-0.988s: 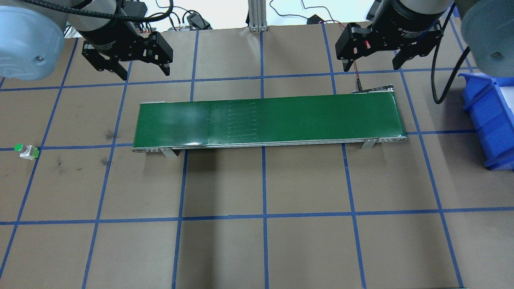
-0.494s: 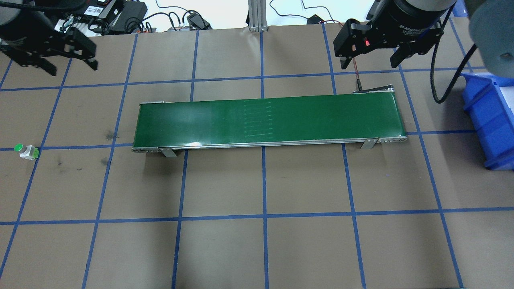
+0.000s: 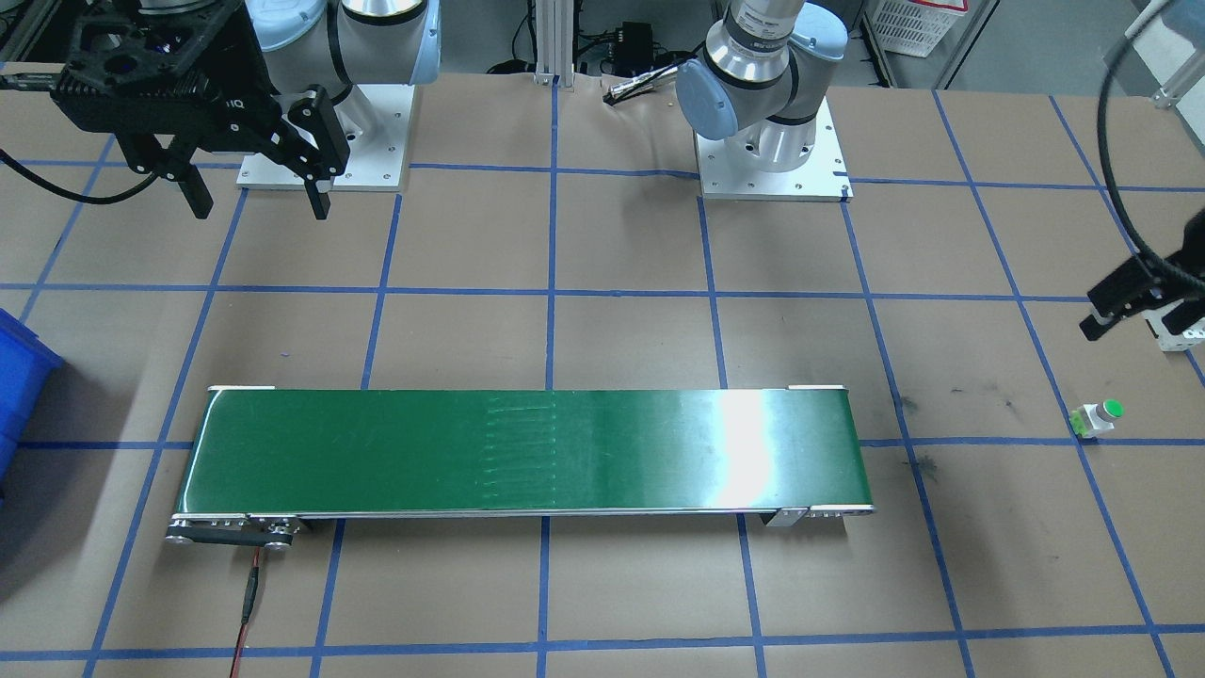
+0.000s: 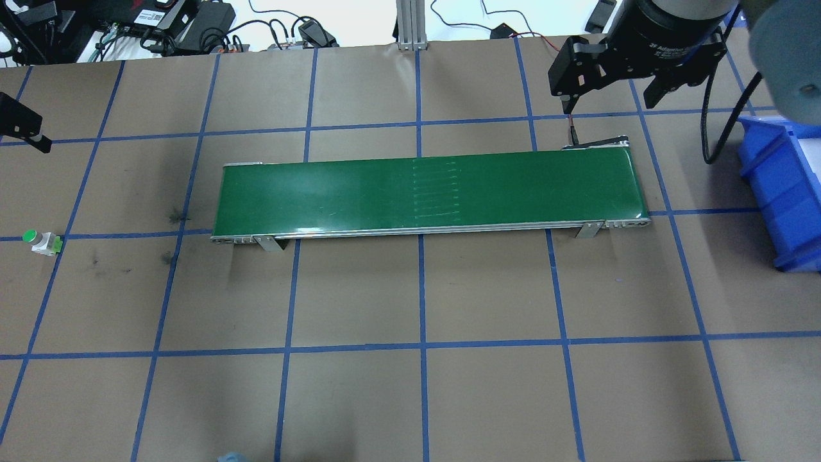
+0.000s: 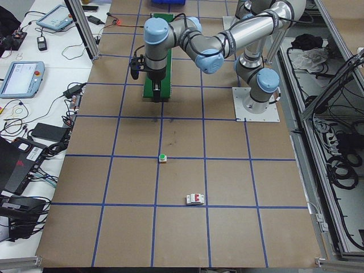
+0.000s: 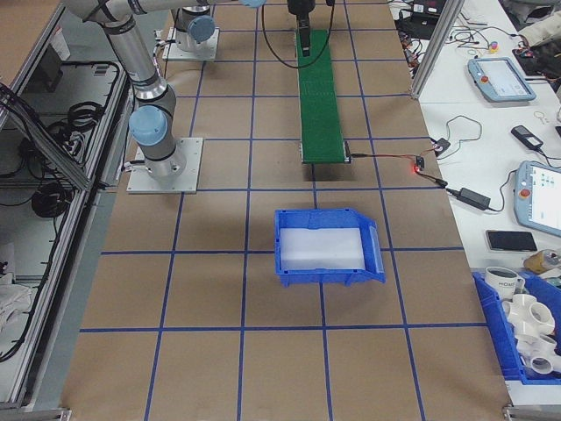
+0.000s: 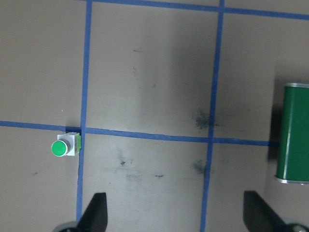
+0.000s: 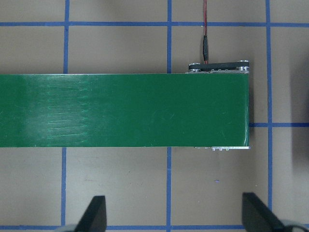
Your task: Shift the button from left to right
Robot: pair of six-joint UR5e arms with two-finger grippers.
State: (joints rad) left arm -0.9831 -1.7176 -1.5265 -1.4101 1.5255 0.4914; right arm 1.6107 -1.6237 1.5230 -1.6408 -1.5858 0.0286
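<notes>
Your button [image 4: 42,241] untouched on bench's left end; left gripper [image 7: 175,212] and right gripper [image 8: 175,212] jaws apart, empty; whole transfer remains.

Glossy green conveyor belt [image 4: 426,192], matt brown paper table [image 4: 487,289]

4 fixed cameras ring the table; 2 wrist cameras look straight down, sharing the green conveyor [image 4: 426,192].

The left tool [image 4: 22,125] has slid far out to the left edge of the overhead view. The right tool [image 4: 616,90] has moved a little right. The faint lines on the green belt [image 4: 436,189] have moved right.
</notes>
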